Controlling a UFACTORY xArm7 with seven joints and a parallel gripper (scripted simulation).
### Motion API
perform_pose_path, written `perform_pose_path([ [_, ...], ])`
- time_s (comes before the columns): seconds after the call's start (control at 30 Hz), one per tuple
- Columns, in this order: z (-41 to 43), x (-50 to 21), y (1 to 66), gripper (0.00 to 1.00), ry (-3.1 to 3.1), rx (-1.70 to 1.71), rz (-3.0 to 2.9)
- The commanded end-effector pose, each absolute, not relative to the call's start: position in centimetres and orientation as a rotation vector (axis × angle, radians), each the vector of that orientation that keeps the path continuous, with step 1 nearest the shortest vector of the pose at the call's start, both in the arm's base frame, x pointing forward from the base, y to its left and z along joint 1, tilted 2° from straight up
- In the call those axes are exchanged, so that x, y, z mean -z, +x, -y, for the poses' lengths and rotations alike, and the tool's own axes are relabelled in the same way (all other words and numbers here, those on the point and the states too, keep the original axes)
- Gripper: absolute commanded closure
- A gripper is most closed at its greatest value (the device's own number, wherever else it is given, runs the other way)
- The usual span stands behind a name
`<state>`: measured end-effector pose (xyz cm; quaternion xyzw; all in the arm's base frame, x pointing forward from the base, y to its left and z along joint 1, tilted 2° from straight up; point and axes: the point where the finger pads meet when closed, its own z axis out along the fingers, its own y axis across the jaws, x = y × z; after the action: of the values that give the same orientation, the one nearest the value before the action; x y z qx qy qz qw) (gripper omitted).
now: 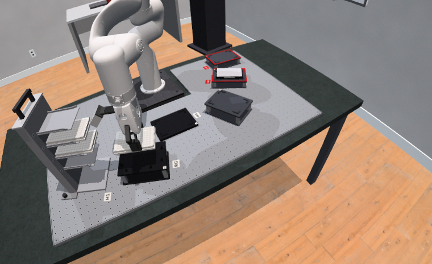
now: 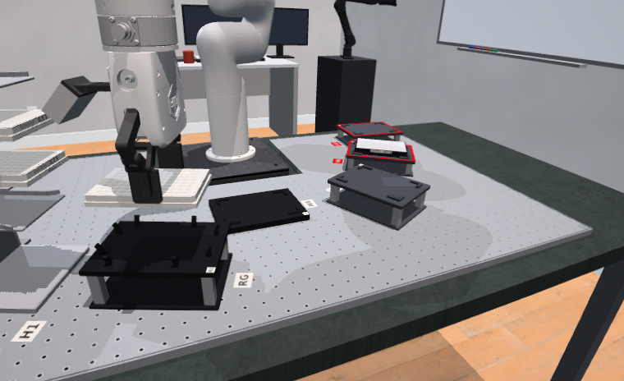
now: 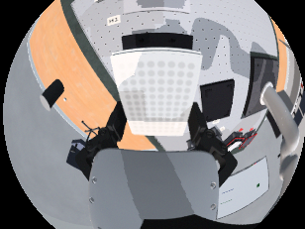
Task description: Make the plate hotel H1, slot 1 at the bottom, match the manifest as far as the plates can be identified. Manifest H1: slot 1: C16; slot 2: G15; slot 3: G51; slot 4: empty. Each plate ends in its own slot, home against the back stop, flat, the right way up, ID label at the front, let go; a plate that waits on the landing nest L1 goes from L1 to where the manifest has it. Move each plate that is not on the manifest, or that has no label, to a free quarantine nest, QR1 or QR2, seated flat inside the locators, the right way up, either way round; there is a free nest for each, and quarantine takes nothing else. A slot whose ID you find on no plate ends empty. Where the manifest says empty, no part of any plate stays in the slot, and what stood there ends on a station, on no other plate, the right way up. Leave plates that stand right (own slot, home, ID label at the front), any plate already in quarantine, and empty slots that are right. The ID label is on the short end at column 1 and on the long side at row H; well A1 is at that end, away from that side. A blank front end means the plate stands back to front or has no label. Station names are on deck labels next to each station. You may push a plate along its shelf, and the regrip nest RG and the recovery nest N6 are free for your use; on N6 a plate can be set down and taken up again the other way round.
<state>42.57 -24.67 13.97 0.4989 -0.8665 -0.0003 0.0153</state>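
Fingers grip a white plate above the RG nest – its label unreadable – hotel cut off

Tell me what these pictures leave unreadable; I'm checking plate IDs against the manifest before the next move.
- Held plate in the gripper: no ID label legible in any view; too small.
- Hotel plates: front ends too small in top view, no label readable in exterior view.
- Plate in the red-rimmed nest: label too small to read.
- Red deck labels: text too small.
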Motion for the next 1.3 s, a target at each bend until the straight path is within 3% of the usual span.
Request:
perform_pose_path([
  [0.0, 24.8, -13.5, 42.7, 1.00, 1.554, -0.005, 2.699],
  [1.27, 24.8, -9.9, 42.6, 1.00, 1.554, -0.005, 2.699],
])
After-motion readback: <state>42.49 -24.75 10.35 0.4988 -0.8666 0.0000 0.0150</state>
